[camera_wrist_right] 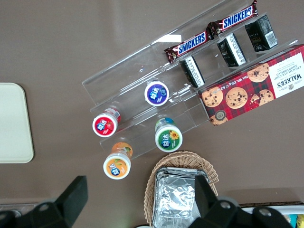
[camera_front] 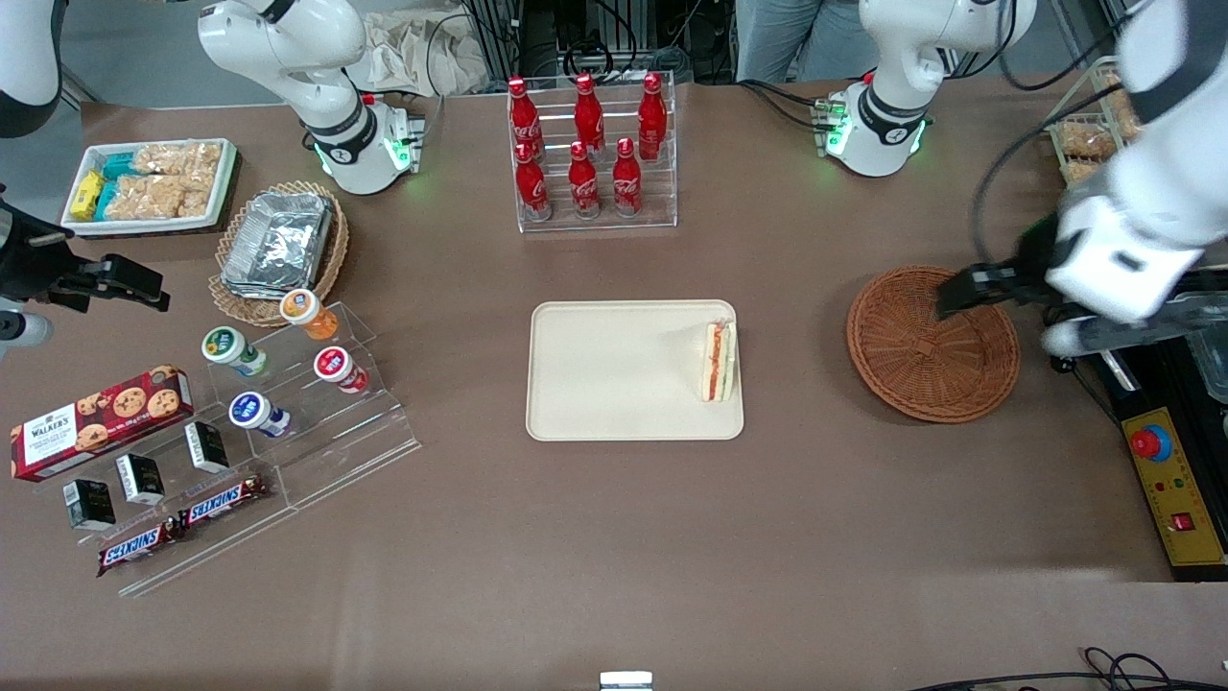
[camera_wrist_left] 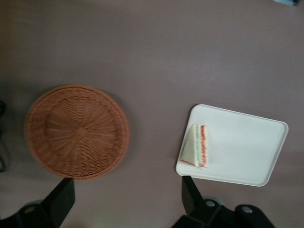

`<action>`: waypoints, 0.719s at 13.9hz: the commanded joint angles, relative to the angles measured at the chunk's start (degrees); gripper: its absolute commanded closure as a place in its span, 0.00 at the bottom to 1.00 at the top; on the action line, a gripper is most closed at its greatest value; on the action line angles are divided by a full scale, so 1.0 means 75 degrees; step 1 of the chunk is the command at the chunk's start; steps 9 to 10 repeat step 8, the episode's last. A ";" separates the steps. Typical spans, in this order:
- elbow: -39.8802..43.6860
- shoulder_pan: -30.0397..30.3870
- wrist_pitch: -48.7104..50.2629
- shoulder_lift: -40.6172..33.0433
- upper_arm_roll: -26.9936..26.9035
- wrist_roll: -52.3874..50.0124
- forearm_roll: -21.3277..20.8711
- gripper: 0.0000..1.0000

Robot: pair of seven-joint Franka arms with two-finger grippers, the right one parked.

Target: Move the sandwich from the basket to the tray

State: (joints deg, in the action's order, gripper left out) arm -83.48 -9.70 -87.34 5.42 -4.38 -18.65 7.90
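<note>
The brown tabletop [camera_front: 672, 537] stretches wide, and right at its middle sits the cream-beige tray [camera_front: 614, 374], flat with its low rim. Toward the working arm's end of the tabletop, well apart from the tray, lies the reddish-brown wicker basket [camera_front: 926, 350], and there is nothing in its woven bowl. Over the basket's rim on the working arm's side hangs the left arm's pincer [camera_wrist_left: 127, 197], raised above the tabletop, its two dark fingers [camera_wrist_left: 64, 197] spread wide with nothing between them. And there is the sandwich [camera_front: 720, 361]: it lies on the tray, close against the rim on the basket's side, a pale bread wedge with its orange-red and green filling stripe showing along the cut edge. In the left wrist view the sandwich [camera_wrist_left: 196, 152] and basket [camera_wrist_left: 76, 130] both sit clear of the fingers.
</note>
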 commanded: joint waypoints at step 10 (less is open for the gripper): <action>-0.1115 0.1563 0.0149 -0.1237 0.1005 0.0378 -0.0513 0.00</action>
